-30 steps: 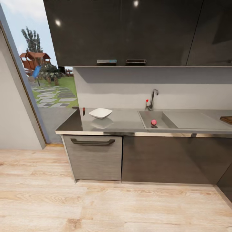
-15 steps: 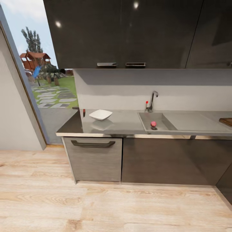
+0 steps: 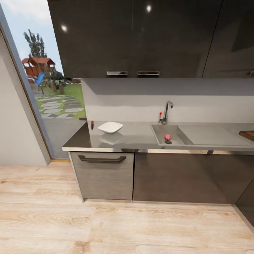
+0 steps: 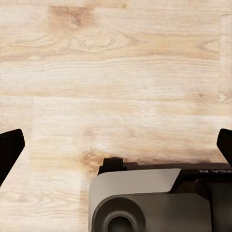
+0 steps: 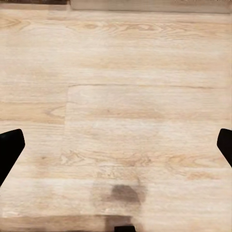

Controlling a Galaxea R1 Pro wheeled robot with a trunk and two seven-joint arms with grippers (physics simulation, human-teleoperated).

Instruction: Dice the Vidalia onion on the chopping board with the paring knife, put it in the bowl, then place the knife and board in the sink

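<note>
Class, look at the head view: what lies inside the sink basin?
Inside the sink a small reddish onion sits by the round drain. The near wall hides the basin's front floor.

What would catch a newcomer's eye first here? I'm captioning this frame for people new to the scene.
Probably the small red onion lying in the grey sink, beneath the tap. Next, the white bowl on the countertop to the sink's left, and the open doorway showing a sunny garden.

Ahead of me the grey countertop (image 3: 137, 135) carries the white bowl (image 3: 110, 127) slightly left of straight ahead, the paring knife (image 3: 92, 125) just to the left of it, and the chopping board (image 3: 248, 134) at two o'clock.
</note>
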